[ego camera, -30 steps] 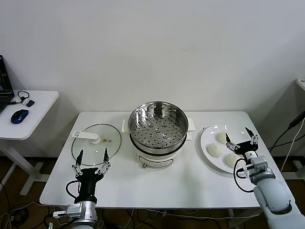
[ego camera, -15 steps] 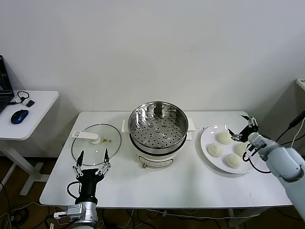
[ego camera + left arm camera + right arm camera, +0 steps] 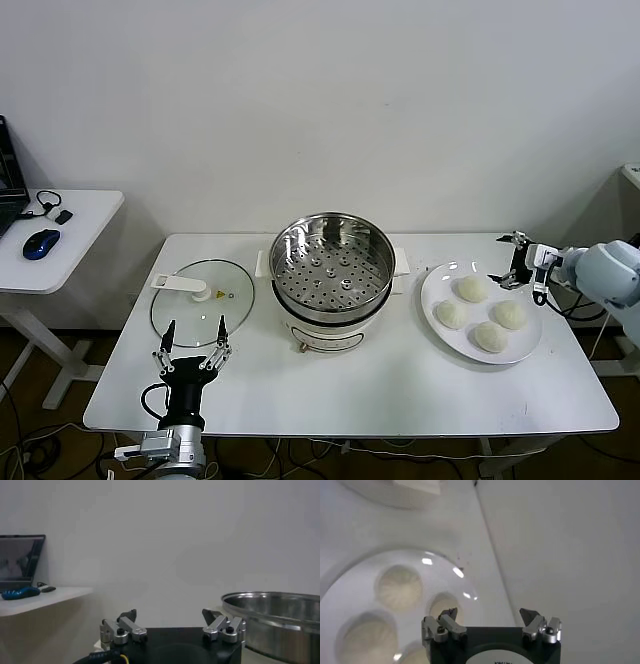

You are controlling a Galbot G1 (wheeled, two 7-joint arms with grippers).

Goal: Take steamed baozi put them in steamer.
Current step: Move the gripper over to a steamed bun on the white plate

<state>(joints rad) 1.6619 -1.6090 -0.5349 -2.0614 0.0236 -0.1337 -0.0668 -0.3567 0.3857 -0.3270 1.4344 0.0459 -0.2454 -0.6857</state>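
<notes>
On the white desk (image 3: 350, 390) the steamer (image 3: 331, 272) stands near the middle, a shiny steel pot on a white base with side handles, its perforated tray bare. To the robot's right of it lies a flat white plate (image 3: 437, 283) carrying all four buns (image 3: 472, 289), pale and domed, set close together in a loose diamond and none of them in the pot. The right gripper (image 3: 516, 262) hangs at the far right edge of the plate, just beside the rearmost buns and above the rim, pointing in toward them from the side; its fingers (image 3: 441, 625) are spread wide and hold nothing, with no bun between them. In the right wrist view the plate rim (image 3: 445, 564) curves below the gripper (image 3: 490, 625) and the ribbed tops of the buns (image 3: 399, 586) show under it, one partly hidden behind a fingertip. The left gripper (image 3: 193, 344) is parked at the near left edge of the desk, pointing level toward the back wall, just in front of the round glass lid (image 3: 200, 316) with its white handle that lies flat to the left of the steamer; its fingers (image 3: 120, 626) also stand wide apart and empty. The left wrist view shows the steamer's steel rim (image 3: 272, 602) off to one side. A smaller side table (image 3: 70, 240) with a blue mouse (image 3: 41, 243) stands well apart on the left.
</notes>
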